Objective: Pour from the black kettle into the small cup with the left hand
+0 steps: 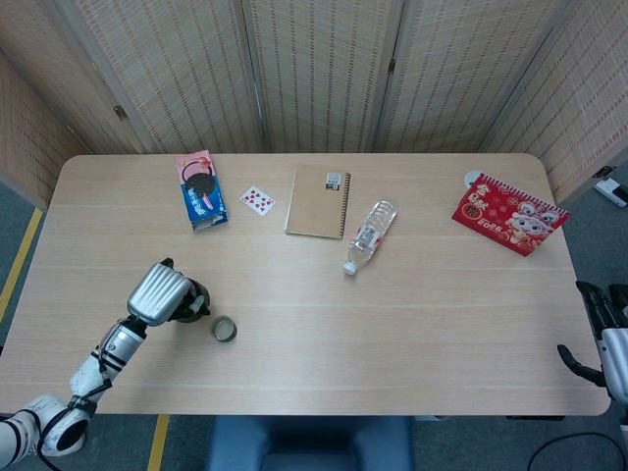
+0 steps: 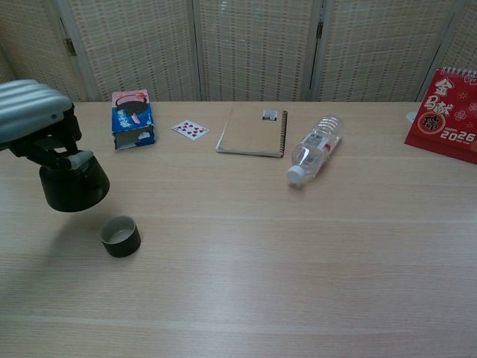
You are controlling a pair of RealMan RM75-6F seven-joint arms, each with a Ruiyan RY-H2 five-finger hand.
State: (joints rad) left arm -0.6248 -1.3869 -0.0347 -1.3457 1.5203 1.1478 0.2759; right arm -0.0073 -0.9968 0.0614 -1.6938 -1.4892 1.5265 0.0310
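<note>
Woven screens backed the bench (image 1: 412,324); near its front-left corner the left hand (image 1: 157,292) had its fingers clamped on the black kettle (image 2: 72,187), raised just beside the small cup (image 2: 120,236).

head: overhead, far | chest: low, near, facing screens | shared: table (image 1: 442,324)

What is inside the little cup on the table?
The small cup looks empty: its pale inner wall shows and no liquid is visible. The black kettle, held by the left robot hand, hangs beside it, not covering it.
</note>
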